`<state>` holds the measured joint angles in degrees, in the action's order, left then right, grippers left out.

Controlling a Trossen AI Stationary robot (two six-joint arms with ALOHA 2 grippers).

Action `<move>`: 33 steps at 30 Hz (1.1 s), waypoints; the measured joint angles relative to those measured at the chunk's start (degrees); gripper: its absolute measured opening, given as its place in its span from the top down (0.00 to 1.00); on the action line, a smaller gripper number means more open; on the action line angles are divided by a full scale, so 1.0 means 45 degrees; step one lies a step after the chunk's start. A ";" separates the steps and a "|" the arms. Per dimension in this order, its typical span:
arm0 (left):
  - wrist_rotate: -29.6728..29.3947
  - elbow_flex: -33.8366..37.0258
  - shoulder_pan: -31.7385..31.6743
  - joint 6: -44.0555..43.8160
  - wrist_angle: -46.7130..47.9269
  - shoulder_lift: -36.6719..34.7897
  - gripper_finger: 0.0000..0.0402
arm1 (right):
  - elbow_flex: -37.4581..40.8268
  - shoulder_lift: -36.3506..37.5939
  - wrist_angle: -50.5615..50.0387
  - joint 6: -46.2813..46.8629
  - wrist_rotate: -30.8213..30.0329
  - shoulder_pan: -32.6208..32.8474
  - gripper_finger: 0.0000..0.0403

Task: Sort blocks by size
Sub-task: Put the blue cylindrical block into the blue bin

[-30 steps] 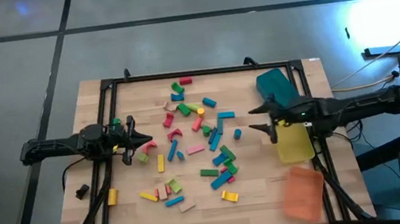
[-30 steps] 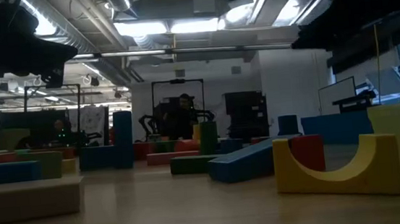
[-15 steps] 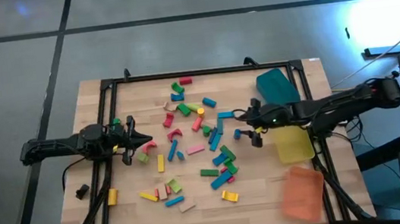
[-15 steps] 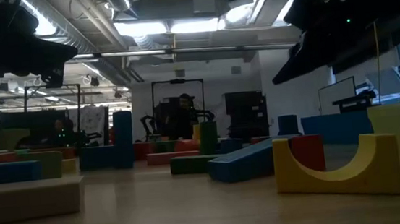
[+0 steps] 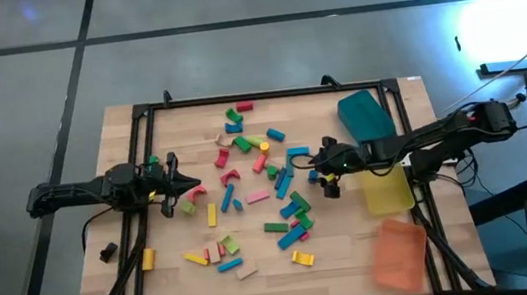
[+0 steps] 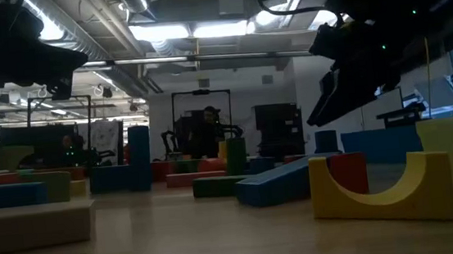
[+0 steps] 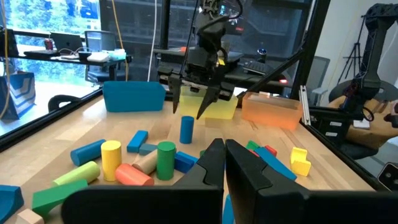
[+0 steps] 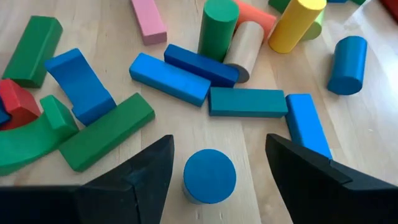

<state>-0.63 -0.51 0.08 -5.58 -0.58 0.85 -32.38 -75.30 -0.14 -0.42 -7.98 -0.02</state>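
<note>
Straddling upright blue cylinder [image 8: 209,175], right end effector [image 8: 217,171] gapes wide, seemingly untouching

The right gripper [image 5: 324,172] hangs wide-jawed just over the blocks [image 5: 263,188], its arm reaching in, while the left gripper [image 5: 190,184], jaws closed, waits beside them.

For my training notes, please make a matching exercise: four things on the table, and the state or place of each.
Things:
1. right hand
2. left hand
3. small blue cylinder
4. orange tray

States:
a. shut, holding nothing
b. open, above the cylinder
c. upright between two open fingers
d. at the table's right edge, beside the yellow tray

Pairs: 1-b, 2-a, 3-c, 4-d
</note>
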 joint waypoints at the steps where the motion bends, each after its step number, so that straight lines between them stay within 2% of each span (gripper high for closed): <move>1: 0.0002 0.0000 0.0000 0.0000 0.0000 0.0003 1.00 | 0.0000 -0.0006 -0.0019 0.0004 -0.0002 0.0002 0.37; 20: -0.0003 0.0000 0.0000 0.0000 0.0005 0.0003 1.00 | 0.0002 -0.0039 -0.0605 0.0027 0.0003 0.0000 0.37; 33: -0.0003 0.0000 0.0000 0.0005 0.0007 0.0013 1.00 | 0.0015 -0.1702 0.0140 0.0022 -0.0104 -0.0003 0.37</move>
<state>-0.64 -0.51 0.08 -5.56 -0.55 0.91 -32.32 -82.96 0.49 -0.32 -8.45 -0.03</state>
